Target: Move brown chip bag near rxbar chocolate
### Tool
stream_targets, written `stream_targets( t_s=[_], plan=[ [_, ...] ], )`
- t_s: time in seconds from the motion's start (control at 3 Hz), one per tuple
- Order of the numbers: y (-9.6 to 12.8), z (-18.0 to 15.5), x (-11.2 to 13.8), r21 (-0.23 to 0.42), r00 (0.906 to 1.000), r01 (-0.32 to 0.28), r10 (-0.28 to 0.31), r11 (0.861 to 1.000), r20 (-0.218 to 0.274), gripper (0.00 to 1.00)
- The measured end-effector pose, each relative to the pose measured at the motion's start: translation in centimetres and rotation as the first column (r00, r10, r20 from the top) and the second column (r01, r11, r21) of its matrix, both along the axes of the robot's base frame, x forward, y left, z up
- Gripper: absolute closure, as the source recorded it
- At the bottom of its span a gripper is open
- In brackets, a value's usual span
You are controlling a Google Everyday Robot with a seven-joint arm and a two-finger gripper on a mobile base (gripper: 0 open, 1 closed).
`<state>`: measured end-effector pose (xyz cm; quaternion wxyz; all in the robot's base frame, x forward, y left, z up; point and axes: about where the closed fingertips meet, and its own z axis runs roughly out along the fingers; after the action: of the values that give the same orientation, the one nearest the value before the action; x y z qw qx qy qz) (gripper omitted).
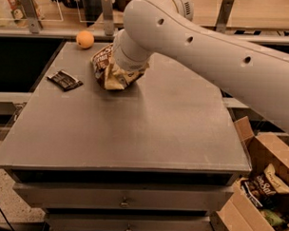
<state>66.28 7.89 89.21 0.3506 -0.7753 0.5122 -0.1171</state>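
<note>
The brown chip bag (108, 68) is a crinkly cream-tan bag with a dark brown panel, at the far left-centre of the grey table (148, 132). My gripper (128, 69) is at the bag, its end hidden behind my white wrist and the bag's folds. The bag looks crumpled and slightly raised under the wrist. The rxbar chocolate (65, 80), a small flat dark bar, lies on the table to the left of the bag, a short gap apart.
A round orange fruit (85, 39) sits at the table's far left corner. My large white arm (218, 53) crosses the right of the view. An open cardboard box (265, 188) with snack bags stands on the floor at the right. Shelving runs behind the table.
</note>
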Motion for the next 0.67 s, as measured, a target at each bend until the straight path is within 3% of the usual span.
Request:
stream_targets(
  t_s=[0.33,0.67],
  plan=[
    [0.4,1.6,-0.6,0.065,0.9975,-0.046,0.043,0.997,0.056,1.00],
    [0.9,3.0,-1.6,0.135,0.9912,-0.114,0.103,0.984,0.084,1.00]
  ],
)
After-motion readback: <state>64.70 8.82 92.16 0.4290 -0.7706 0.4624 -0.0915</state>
